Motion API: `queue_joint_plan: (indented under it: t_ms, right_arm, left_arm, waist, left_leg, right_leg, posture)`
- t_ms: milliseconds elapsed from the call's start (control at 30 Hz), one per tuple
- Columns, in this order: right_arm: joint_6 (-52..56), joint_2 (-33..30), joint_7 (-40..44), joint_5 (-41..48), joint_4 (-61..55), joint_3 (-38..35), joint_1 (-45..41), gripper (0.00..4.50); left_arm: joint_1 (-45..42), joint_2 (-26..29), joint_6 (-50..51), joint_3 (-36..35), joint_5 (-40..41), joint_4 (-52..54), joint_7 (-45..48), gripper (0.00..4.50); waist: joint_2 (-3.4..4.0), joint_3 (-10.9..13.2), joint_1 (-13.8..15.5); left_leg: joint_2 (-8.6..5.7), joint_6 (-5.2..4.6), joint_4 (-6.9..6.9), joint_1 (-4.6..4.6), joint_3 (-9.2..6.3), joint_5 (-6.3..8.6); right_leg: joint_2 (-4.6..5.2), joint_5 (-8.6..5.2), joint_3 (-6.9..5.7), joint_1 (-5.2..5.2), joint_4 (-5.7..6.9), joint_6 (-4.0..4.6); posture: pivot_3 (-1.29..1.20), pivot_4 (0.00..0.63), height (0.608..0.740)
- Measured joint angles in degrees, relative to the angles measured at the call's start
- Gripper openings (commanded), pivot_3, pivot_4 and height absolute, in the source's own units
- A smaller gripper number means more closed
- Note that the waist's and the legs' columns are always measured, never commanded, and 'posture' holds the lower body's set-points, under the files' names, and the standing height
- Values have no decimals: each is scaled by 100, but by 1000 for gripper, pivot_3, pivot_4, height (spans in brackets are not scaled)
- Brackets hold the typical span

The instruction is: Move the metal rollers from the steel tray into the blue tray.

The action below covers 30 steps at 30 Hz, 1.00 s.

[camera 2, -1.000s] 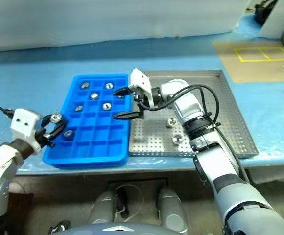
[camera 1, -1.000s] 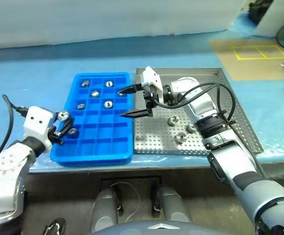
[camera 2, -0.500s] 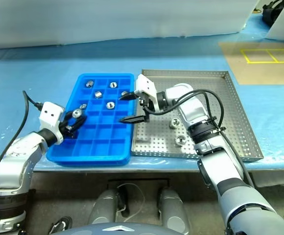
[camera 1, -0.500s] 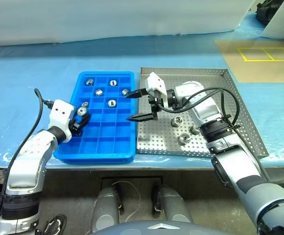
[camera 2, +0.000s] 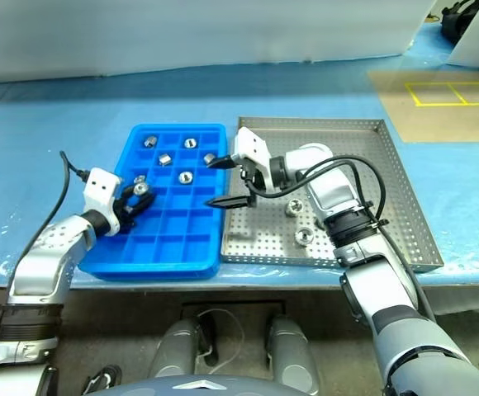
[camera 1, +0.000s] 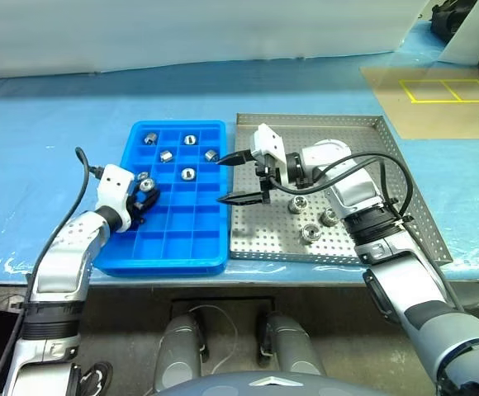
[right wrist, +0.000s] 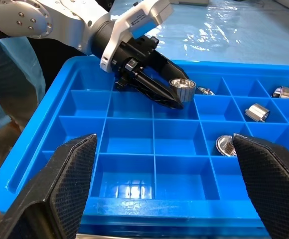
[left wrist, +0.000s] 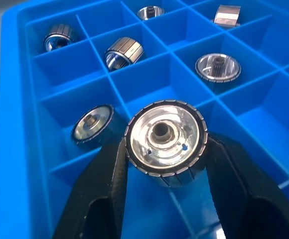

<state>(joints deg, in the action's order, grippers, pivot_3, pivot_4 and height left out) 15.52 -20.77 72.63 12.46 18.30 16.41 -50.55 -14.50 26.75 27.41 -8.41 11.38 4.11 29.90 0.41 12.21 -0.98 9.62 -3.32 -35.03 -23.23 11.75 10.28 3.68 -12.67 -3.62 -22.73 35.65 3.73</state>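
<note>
Silver ribbed roller (left wrist: pixel 164 143), dark centre hole.

Bright, even light all round. White glare streaks the plastic sheeting (right wrist: pixel 219 25) just beyond the blue tray (camera 1: pixel 173 256). In the left wrist view, the held roller (left wrist: pixel 164 142) gleams sharp; black fingers (left wrist: pixel 102 194) beneath it go soft.

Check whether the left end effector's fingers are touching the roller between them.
Touching. In the left wrist view both black fingers press against the ribbed sides of the roller, held above the blue tray.
</note>
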Motion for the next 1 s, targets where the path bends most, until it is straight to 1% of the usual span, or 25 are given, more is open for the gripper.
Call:
queue_joint_plan:
  t_ms: [233,333,433,500,667,733,867,1000]
  right_arm:
    - [54,-93,-54,0,-115,0,64,4500]
    - [75,-112,-102,0,-117,0,107,4500]
    - [75,-125,-146,0,-118,0,121,4500]
    - [75,-125,-156,0,-118,0,123,4500]
    - [69,-122,-175,-4,-118,0,123,4500]
    - [70,-121,-196,-4,-118,-1,123,4500]
    - [143,-148,-296,6,-132,-81,123,4500]
    - [208,-307,-447,7,-265,-288,172,4500]
  left_arm:
    - [-24,-7,-75,142,-2,-45,75,2183]
    - [17,25,-79,129,81,-30,172,2933]
    - [57,124,-82,62,118,2,213,3916]
    - [63,205,-105,85,105,31,237,3916]
    - [-34,199,-47,158,220,172,352,3916]
    - [-239,236,-4,161,301,292,437,3916]
    - [-1045,427,120,279,668,541,974,3916]
    - [-1618,464,180,687,838,226,1624,3916]
  waist:
    - [0,0,-10]
    - [-1,0,-16]
    - [-1,-1,-10]
    - [-1,-1,-8]
    - [-1,-1,-7]
    - [-1,-1,-6]
    - [-1,-1,-23]
    - [-1,-1,-94]
  left_leg:
    - [1,-1,0,1,0,0]
    - [1,-1,0,1,1,0]
    - [1,-1,0,1,1,0]
    - [0,-1,0,1,1,1]
    - [2,0,0,-1,1,0]
    - [4,2,0,0,1,-2]
    - [0,2,-2,1,5,-2]
    - [0,0,0,0,8,-2]
  right_leg:
    - [-1,-1,0,0,0,1]
    - [-1,-1,0,0,-1,1]
    - [-1,-1,0,1,-1,1]
    - [-1,-1,1,3,-3,1]
    - [-3,-1,1,-2,-1,1]
    - [-4,-1,1,-1,2,1]
    - [-4,-1,7,0,3,2]
    - [-5,-1,10,-3,0,2]
  posture:
    - [-376,150,740]
    - [-378,150,740]
    - [-377,150,740]
    - [-378,150,740]
    - [-398,150,740]
    - [-422,150,740]
    - [-489,150,740]
    - [-583,150,740]
